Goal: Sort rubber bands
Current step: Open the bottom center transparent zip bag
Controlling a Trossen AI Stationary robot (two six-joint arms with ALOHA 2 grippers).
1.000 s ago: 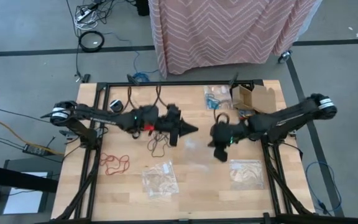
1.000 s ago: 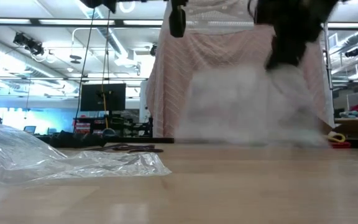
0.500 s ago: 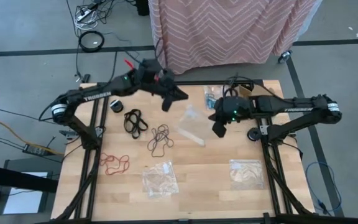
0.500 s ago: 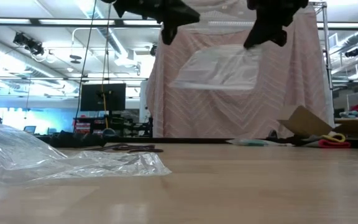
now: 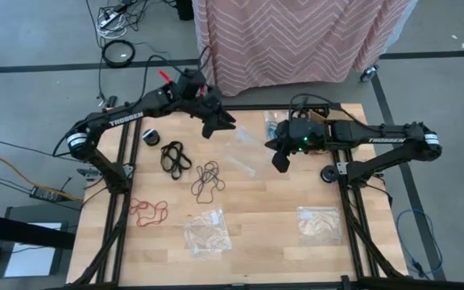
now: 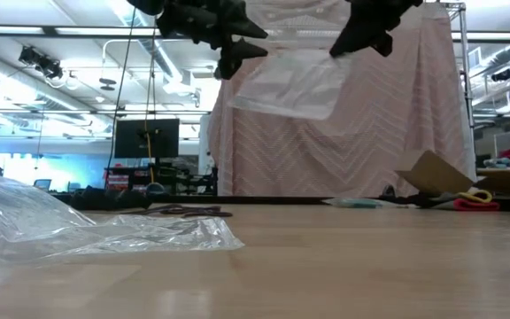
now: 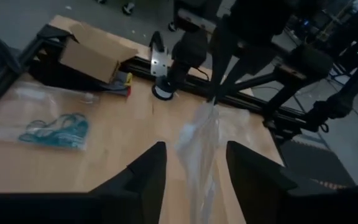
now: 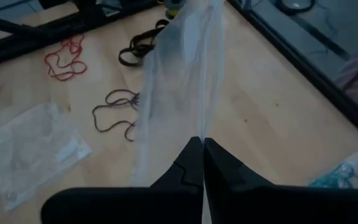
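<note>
The left pincer (image 5: pixel 218 123) has just sprung wide, releasing the clear bag (image 5: pixel 242 158), which now hangs empty from the closed right pincer (image 5: pixel 279 159) alone. Black (image 5: pixel 175 155), brown (image 5: pixel 207 179) and red (image 5: pixel 149 211) bands still lie loose on the counter (image 5: pixel 256 209); teal bands (image 7: pixel 55 130) sit bagged.

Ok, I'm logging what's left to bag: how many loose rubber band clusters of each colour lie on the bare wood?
Black rubber band cluster: 1
Dark brown rubber band cluster: 1
Red rubber band cluster: 1
Total: 3
</note>
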